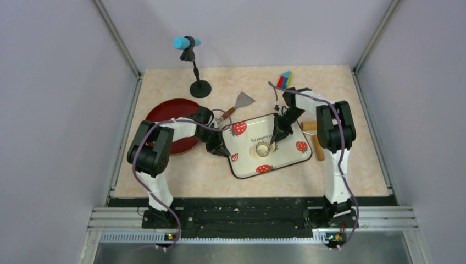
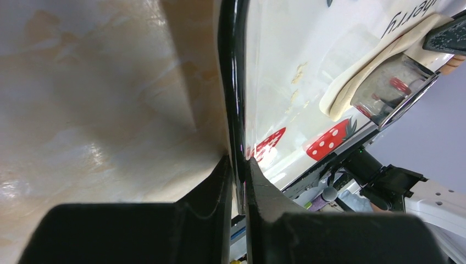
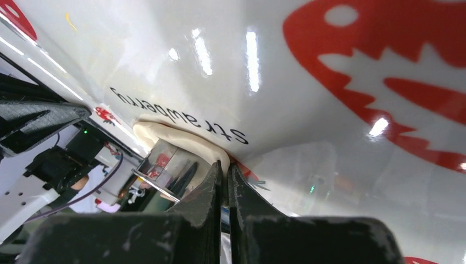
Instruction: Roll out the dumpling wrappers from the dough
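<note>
A white strawberry-print tray (image 1: 286, 158) lies mid-table. On it the dough (image 3: 176, 137) is a flat pale cream sheet, with a clear glass cup (image 1: 262, 149) standing on top. My right gripper (image 3: 224, 169) is shut, pinching the sheet's edge beside the cup (image 3: 165, 165). At the tray's left side, my left gripper (image 2: 237, 165) is clamped on the black rim (image 2: 233, 82). The left wrist view shows the dough (image 2: 373, 71) and cup (image 2: 393, 88) far across the tray. The dumpling wrappers are out of view.
A dark red plate (image 1: 176, 124) sits left of the tray under the left arm. A metal scraper (image 1: 240, 103) and a microphone stand (image 1: 197, 82) are behind. The wooden rolling pin (image 1: 317, 146) lies right of the tray, and a coloured block (image 1: 284, 80) sits at the back.
</note>
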{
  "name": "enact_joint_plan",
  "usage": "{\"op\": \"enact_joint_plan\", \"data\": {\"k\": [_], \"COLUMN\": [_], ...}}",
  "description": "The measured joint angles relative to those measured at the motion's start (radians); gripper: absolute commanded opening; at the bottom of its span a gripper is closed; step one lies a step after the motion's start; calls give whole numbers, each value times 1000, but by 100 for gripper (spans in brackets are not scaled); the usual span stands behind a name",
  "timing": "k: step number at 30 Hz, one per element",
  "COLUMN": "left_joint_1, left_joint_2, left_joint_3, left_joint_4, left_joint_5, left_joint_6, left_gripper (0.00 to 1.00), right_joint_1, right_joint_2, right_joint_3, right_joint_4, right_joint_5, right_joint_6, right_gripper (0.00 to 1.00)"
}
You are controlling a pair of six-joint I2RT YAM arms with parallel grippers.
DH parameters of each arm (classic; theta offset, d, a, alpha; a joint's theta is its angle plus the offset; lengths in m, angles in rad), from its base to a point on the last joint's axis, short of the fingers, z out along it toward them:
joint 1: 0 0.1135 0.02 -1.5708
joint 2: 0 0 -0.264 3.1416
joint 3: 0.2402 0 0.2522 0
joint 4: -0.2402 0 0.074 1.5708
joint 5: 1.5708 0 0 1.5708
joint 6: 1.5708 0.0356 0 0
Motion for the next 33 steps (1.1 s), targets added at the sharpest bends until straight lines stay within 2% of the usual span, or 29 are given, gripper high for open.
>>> {"op": "enact_joint_plan", "data": {"k": [17, 33], "left_joint_1": [-6, -13], "left_joint_2": [0, 2], "left_joint_3": [11, 22], "left_joint_4": [-16, -29], "left_joint_5": [-16, -29], "left_joint_6": [19, 20], "left_gripper": [0, 0], "right_joint_1": [-6, 6], "right_joint_2": [0, 44], "right_joint_3": [129, 245], "right_joint_4": [18, -46], "right_joint_5": [54, 38], "right_joint_6": [-2, -37], "right_gripper": [0, 0]}}
